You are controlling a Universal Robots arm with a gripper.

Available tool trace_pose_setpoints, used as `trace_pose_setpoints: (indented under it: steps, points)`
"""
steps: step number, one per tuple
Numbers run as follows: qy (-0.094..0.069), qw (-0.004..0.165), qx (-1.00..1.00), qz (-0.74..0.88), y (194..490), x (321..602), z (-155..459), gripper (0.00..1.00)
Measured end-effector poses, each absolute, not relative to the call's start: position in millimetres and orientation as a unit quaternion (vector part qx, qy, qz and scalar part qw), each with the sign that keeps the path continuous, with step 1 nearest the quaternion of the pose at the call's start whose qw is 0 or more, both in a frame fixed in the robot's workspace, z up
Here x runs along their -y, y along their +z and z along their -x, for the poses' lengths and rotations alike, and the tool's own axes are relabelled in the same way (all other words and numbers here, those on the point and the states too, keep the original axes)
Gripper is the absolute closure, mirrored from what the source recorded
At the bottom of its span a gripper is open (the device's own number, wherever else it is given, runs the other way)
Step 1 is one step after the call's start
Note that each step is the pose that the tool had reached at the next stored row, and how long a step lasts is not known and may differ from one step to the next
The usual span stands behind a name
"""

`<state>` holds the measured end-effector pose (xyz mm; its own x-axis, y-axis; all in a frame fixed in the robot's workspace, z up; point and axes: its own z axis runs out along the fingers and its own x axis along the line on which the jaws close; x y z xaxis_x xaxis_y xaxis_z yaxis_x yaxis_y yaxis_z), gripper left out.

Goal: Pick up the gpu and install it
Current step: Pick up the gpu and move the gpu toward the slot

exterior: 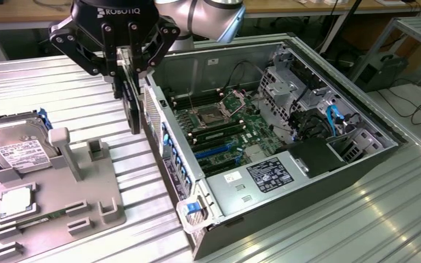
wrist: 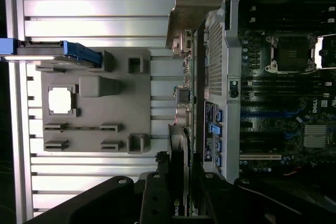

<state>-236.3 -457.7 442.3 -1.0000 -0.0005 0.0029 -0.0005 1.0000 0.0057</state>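
Note:
My gripper (exterior: 126, 74) is shut on the gpu (exterior: 132, 112), a thin dark card that hangs upright below the fingers. The card is above the table, just outside the open computer case's (exterior: 155, 118) side wall at the exterior view's left. In the wrist view the gpu (wrist: 181, 103) appears edge-on between the gripper's (wrist: 178, 184) black fingers (wrist: 155, 192), its pale metal bracket (wrist: 188, 9) at the far end. It runs alongside the case wall (wrist: 226, 51). The motherboard (exterior: 225, 131) with its blue slots (exterior: 214, 149) lies inside the case.
A grey holder fixture (exterior: 57, 213) lies on the slatted metal table at the exterior view's left. It carries a silver hard drive (exterior: 17, 145) and a small square chip (exterior: 18, 198). A tall grey post (exterior: 63, 150) stands on it. Cables and drive cages fill the case's far side.

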Motion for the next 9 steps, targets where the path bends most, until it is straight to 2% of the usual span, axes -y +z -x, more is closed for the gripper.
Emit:
trace_pose_setpoints:
  steps: [9]
  points:
    - [-0.003,0.001,1.000,0.000,442.3,457.7,229.2,0.73]
